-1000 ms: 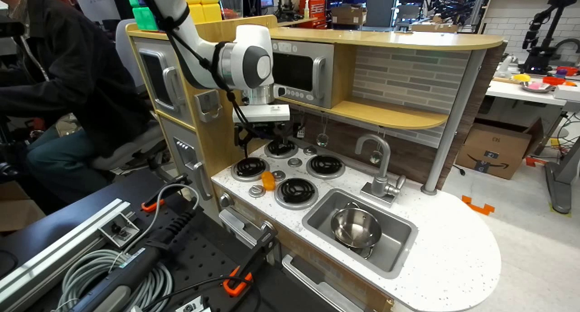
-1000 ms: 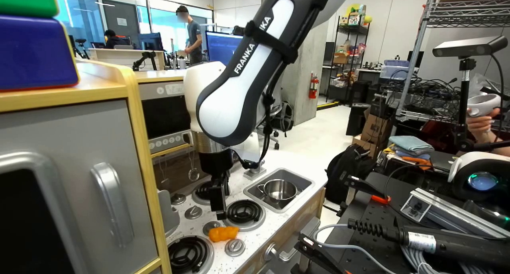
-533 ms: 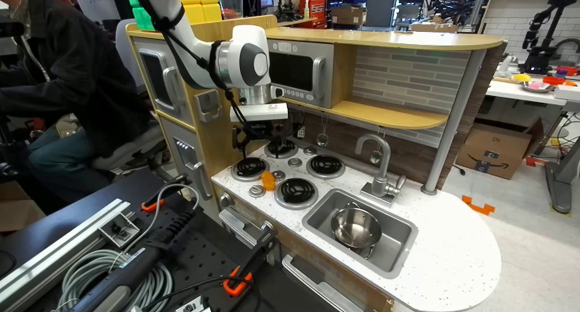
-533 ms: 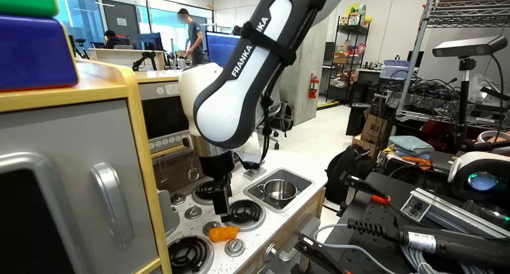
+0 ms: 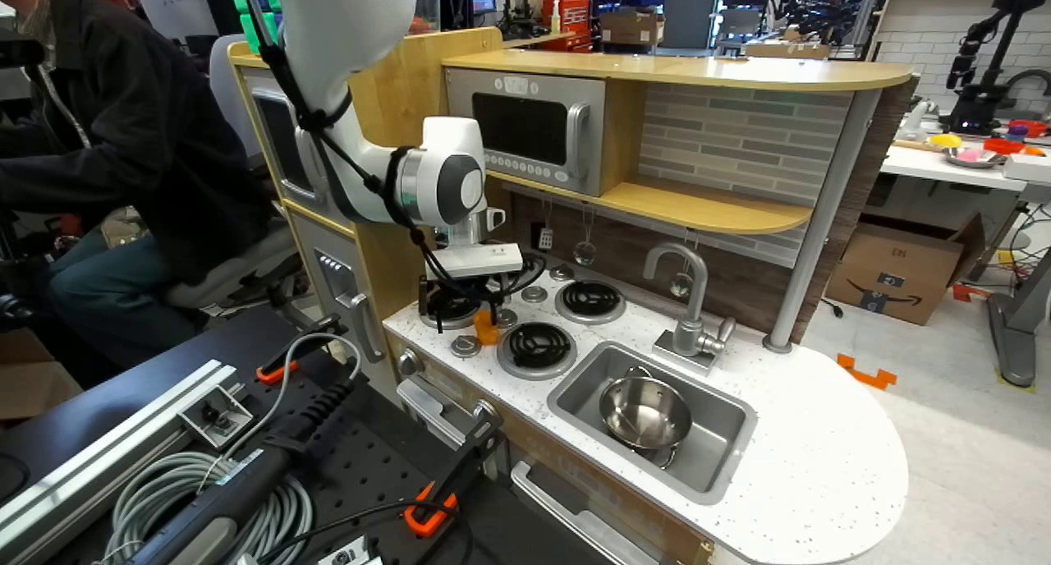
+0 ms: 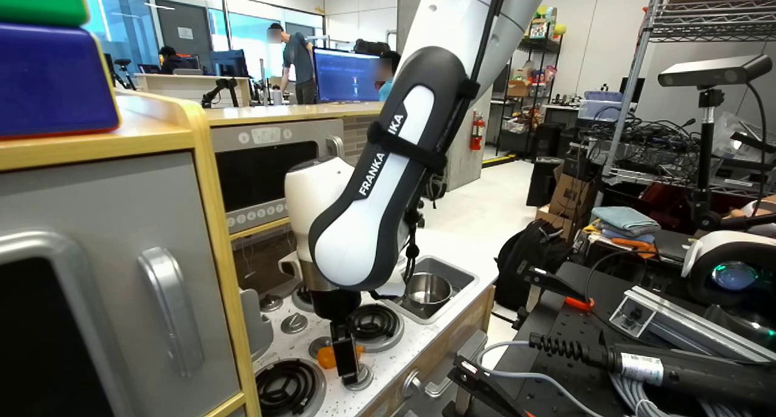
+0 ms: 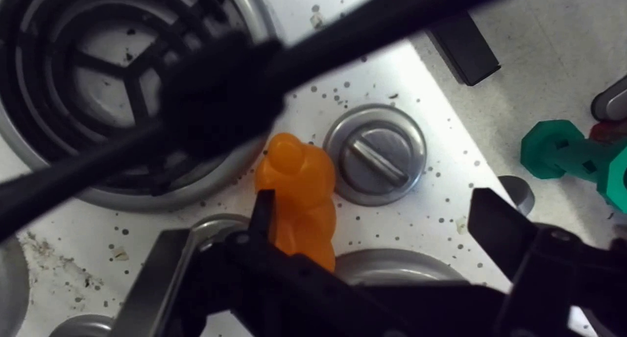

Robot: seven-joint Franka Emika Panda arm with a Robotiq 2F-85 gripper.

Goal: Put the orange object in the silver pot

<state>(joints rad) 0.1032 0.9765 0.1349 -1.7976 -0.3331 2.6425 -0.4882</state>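
Note:
The orange object (image 5: 486, 332) is a lumpy bright-orange piece lying on the white stove top among the burners and knobs. It also shows in an exterior view (image 6: 327, 357), partly behind a finger, and in the wrist view (image 7: 306, 180). My gripper (image 5: 466, 322) is low over the stove top at the orange object. In the wrist view the jaws (image 7: 374, 195) are wide open; the left fingertip overlaps the object's left side, and the right fingertip is well apart from it. The silver pot (image 5: 644, 417) stands in the grey sink; the arm partly covers it in an exterior view (image 6: 429, 290).
The grey sink (image 5: 713, 446) has a faucet (image 5: 692, 302) behind it. Black burners (image 5: 538, 347) and a metal knob (image 7: 375, 156) are close to the orange object. A microwave (image 5: 530, 134) and a curved shelf (image 5: 698, 206) stand above the counter's back.
My gripper has come down from above the burners to the orange object, and the arm has lowered with it. The orange object and the pot have not moved.

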